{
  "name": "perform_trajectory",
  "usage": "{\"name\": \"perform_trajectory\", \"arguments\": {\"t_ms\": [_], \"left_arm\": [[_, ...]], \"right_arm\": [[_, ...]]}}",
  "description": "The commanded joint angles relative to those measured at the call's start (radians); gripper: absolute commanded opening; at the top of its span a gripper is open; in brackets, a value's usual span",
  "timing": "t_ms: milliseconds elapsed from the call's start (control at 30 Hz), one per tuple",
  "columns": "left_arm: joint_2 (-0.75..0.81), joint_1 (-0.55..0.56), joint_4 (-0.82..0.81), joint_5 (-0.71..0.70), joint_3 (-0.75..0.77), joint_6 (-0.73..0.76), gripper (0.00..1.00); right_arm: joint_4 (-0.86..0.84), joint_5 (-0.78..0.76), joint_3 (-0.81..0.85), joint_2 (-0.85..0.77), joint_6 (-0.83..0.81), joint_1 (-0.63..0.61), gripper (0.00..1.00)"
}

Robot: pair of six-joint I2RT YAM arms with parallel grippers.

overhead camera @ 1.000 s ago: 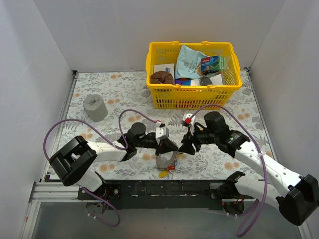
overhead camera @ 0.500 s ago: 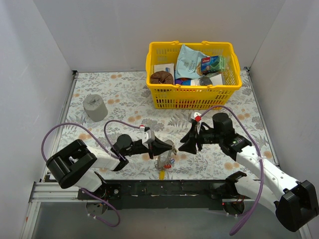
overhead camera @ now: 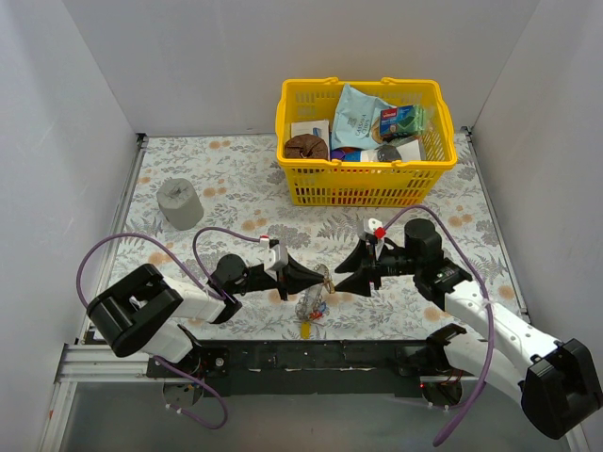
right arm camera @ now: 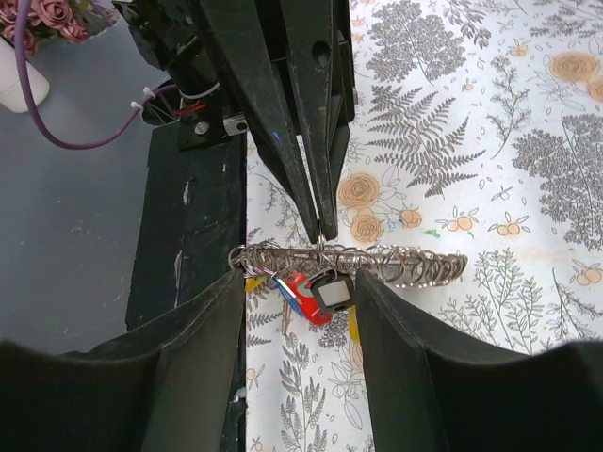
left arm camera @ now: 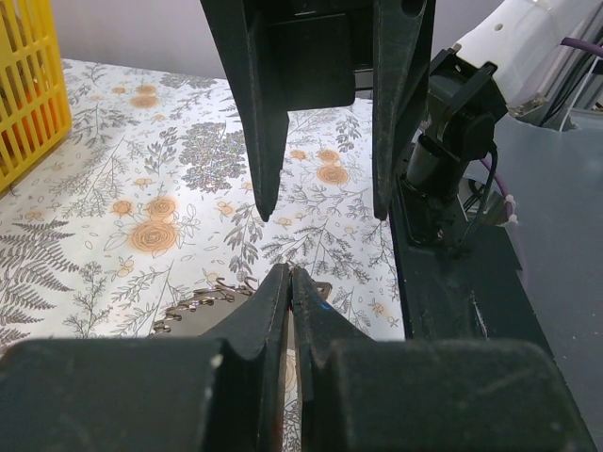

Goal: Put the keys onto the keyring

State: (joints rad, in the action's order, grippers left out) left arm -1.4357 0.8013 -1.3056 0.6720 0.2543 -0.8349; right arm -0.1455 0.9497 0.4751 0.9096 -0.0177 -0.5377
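Note:
The keyring (overhead camera: 312,295) is a large silver ring threaded with many small rings, held off the table near the front edge. It shows edge-on in the right wrist view (right arm camera: 377,262). Keys with red (right arm camera: 307,299), black (right arm camera: 332,293) and yellow heads hang from it. A yellow one (overhead camera: 306,330) lies under it. My left gripper (overhead camera: 326,277) points right and is shut on the keyring's upper rim (left arm camera: 203,306); its tips (left arm camera: 289,278) are pressed together. My right gripper (overhead camera: 343,273) is open just right of the ring, with nothing between its fingers yet.
A yellow basket (overhead camera: 363,188) full of packets stands at the back. A grey cylinder (overhead camera: 179,203) stands at the left. The black base rail (overhead camera: 320,356) runs along the near edge, just below the keyring. White walls enclose the flowered table.
My left gripper has drawn back to the left and now points sideways, still on the keyring. My right gripper has hardly shifted, so the two stand a little further apart.

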Motion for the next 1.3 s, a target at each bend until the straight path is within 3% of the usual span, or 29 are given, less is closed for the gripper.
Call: {"name": "perform_trajectory", "arguments": {"t_ms": [0, 833, 1033, 1267], "left_arm": [[0.044, -0.007, -0.153, 0.034, 0.005, -0.003, 0.00], [0.063, -0.008, -0.136, 0.054, 0.011, -0.010, 0.00], [0.066, -0.008, -0.136, 0.057, 0.014, -0.015, 0.00], [0.066, -0.008, -0.138, 0.058, 0.014, -0.018, 0.00]], "right_arm": [[-0.141, 0.069, -0.009, 0.015, 0.008, 0.002, 0.58], [-0.279, 0.146, -0.029, 0.169, 0.061, 0.002, 0.36], [-0.290, 0.155, -0.033, 0.181, 0.068, 0.002, 0.27], [-0.298, 0.159, -0.033, 0.183, 0.076, 0.002, 0.08]]}}
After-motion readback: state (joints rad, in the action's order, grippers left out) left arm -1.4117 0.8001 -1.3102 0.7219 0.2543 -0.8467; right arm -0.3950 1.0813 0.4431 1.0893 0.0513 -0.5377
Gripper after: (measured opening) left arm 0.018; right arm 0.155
